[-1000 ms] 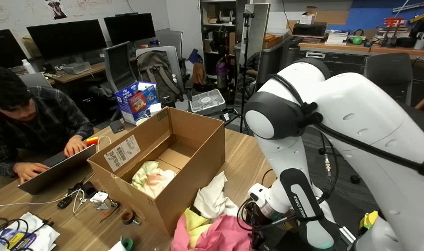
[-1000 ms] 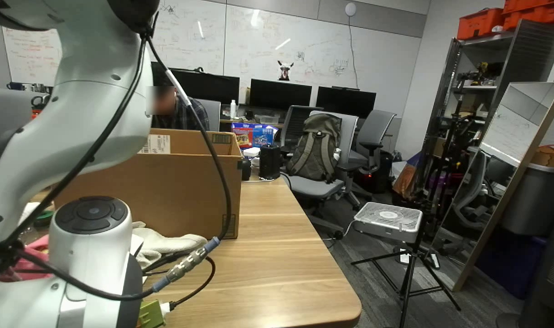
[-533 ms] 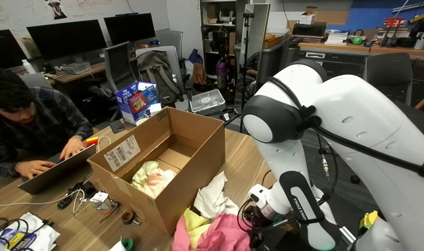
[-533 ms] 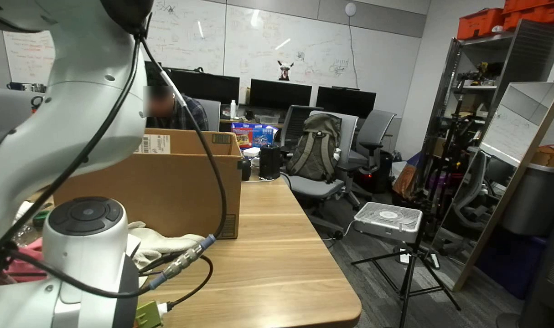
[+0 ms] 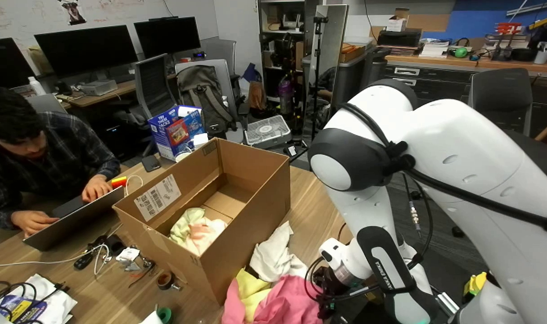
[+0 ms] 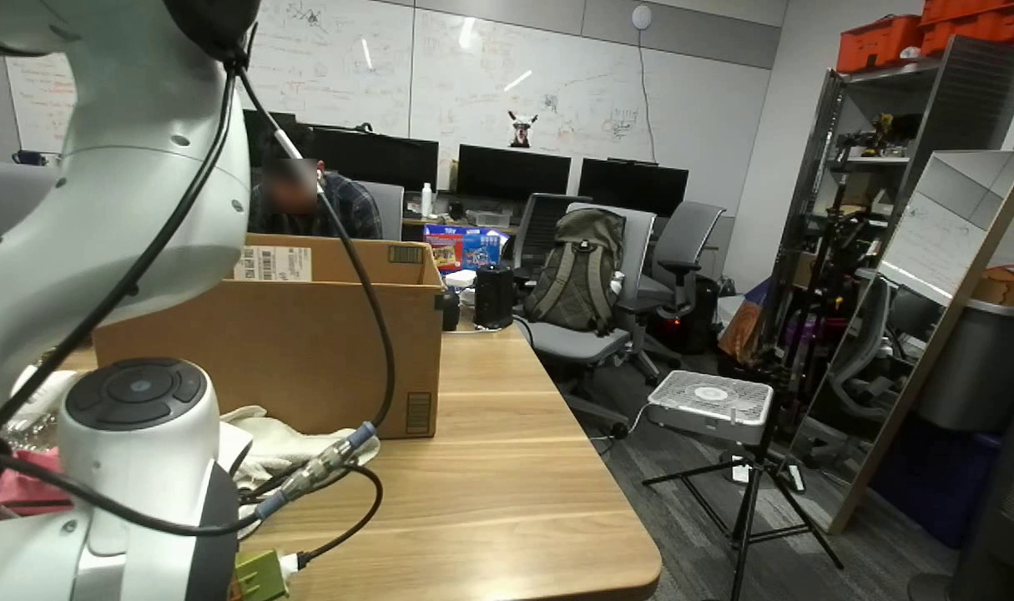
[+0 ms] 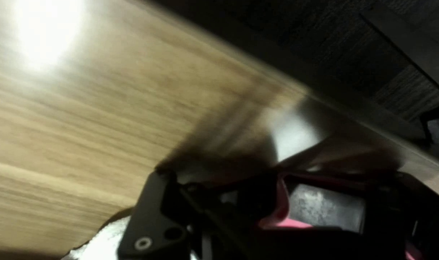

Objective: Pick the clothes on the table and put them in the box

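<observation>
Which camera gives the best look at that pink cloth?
An exterior view: it looks down on the pink cloth, showing broad folds, though cropped at the bottom. In an exterior view only a scrap shows behind the arm; the wrist view catches only small bits.

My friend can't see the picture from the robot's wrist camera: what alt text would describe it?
Closed robot gripper low in the picture, apparently pinching pink cloth, though deep shadow hides the details. Light wooden tabletop fills the left, and its edge slants down to the right with dark floor beyond.
</observation>
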`<action>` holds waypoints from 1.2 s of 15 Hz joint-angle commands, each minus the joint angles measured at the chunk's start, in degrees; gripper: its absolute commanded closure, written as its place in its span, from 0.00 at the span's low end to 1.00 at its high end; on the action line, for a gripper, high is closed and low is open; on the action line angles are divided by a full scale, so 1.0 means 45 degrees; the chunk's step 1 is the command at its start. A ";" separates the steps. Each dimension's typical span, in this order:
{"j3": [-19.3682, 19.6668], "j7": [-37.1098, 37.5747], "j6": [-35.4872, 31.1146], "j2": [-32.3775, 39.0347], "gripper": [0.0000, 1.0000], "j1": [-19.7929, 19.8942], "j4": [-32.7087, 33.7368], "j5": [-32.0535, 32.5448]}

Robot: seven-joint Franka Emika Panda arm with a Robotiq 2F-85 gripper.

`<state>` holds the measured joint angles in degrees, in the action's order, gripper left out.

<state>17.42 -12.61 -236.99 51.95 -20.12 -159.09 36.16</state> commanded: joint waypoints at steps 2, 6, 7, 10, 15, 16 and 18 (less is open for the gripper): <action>-0.0148 0.1778 -0.0132 -0.0214 1.00 -0.1158 0.0027 -0.0808; -0.0101 0.4413 0.0253 -0.1439 1.00 -0.2085 0.0305 -0.0810; -0.0010 0.5254 0.0343 -0.1896 1.00 -0.2238 0.0381 -0.0614; 0.0127 0.7220 0.0414 -0.3354 1.00 -0.2439 0.0268 -0.0410; 0.0477 1.0354 0.1054 -0.6078 1.00 -0.2428 0.0399 -0.0288; 0.0560 1.0883 0.1301 -0.6703 1.00 -0.2382 0.0412 -0.0226; 0.0627 1.1504 0.1738 -0.8404 1.00 -0.2291 -0.0280 -0.0303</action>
<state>18.99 33.58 -232.90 25.30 -30.54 -156.88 33.54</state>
